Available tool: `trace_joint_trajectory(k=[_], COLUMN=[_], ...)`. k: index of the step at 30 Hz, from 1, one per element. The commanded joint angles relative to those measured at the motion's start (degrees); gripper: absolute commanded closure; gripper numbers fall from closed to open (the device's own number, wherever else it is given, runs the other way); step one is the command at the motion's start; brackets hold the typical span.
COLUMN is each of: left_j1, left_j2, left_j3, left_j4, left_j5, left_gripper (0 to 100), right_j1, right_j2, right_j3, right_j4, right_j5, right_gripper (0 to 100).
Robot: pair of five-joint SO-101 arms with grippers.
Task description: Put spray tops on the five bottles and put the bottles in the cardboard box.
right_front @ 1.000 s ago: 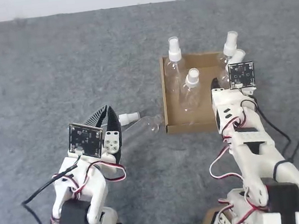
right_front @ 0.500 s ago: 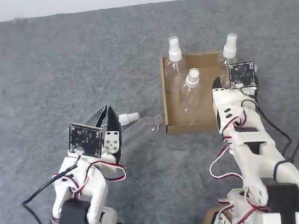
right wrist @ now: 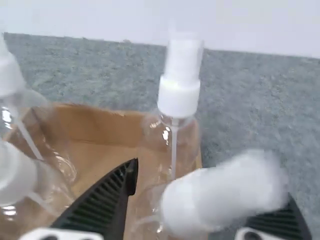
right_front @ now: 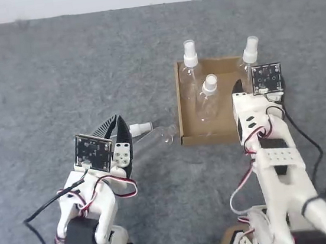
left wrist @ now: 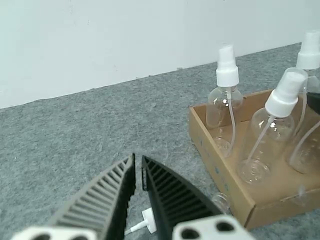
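The cardboard box (right_front: 189, 132) lies at mid-right, with three clear bottles with white spray tops standing in it: one at the far left corner (right_front: 190, 66), one in the middle (right_front: 209, 97), one at the far right (right_front: 249, 55). My right gripper (right_front: 243, 86) hangs over the box's right side, open around a fourth bottle (right wrist: 215, 197) whose white top sits blurred between the jaws of the gripper (right wrist: 190, 212). A fifth bottle (right_front: 155, 135) lies on its side left of the box, spray top (left wrist: 146, 221) off. My left gripper (left wrist: 138, 176) is shut and empty just above that top.
Grey carpet covers the table, with open room on the left and far side. The box's left wall (left wrist: 222, 176) stands right beside the lying bottle. A white wall runs behind the table.
My right arm has risen a little and opened its gripper, and the fourth bottle's top has slipped under the wrist camera. The left arm and the lying bottle stay put.
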Motion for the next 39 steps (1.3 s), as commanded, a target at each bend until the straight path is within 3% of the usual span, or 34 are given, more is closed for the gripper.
trace_joint_trajectory(k=[1, 13, 26, 33, 39], left_j1=[-0.35, -0.35, -6.42, -9.14, -20.04], left_j2=[-0.09, -0.09, 0.44, 1.85, 20.48], left_j3=[-0.40, -0.40, -4.18, -12.26, -23.43], left_j4=[-1.49, -1.41, 0.62, 7.65, 9.05], left_j5=[-0.62, -0.62, -0.26, -0.62, -5.19], left_gripper=[99, 99, 99, 99, 99], right_j1=[-1.54, -1.71, -2.68, -16.57, -31.96], right_j2=[-8.84, -23.87, -26.51, -26.42, -22.02], right_j3=[-2.81, -5.54, -33.23, -36.31, -36.31], right_j4=[5.14, 20.00, 57.19, 66.95, 68.35], right_j5=[0.88, 0.88, 0.35, 0.35, -6.33], right_gripper=[69.5, 69.5, 69.5, 69.5, 69.5])
